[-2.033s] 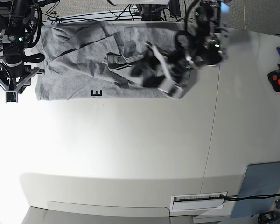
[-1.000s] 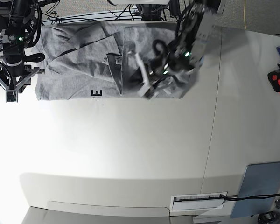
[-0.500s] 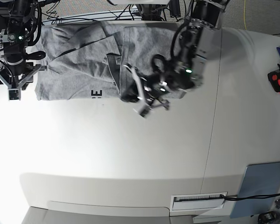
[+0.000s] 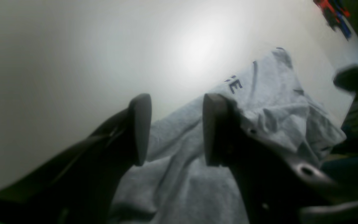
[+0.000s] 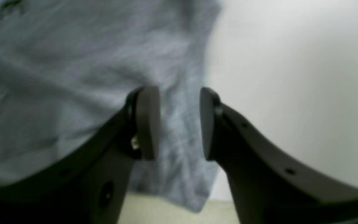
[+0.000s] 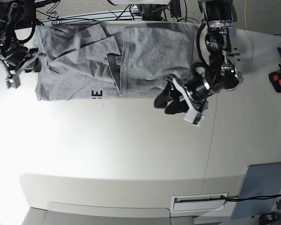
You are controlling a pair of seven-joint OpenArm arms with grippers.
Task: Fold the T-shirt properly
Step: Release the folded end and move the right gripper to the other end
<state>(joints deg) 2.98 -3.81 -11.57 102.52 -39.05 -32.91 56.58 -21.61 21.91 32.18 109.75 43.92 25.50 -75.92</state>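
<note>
My left hand [image 6: 174,101] hangs with its two dark fingers [image 4: 140,127] spread apart and nothing between them, its wrist bent down and inward, while my right hand [image 5: 179,123] is likewise parted and empty, held out at my far side.

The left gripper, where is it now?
In the base view, the left gripper hovers open just off the T-shirt's near edge, right of centre.

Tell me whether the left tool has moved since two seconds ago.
Yes. The left tool has come off the T-shirt, down and slightly right in the base view, now over bare table past the shirt's lower edge.
</note>
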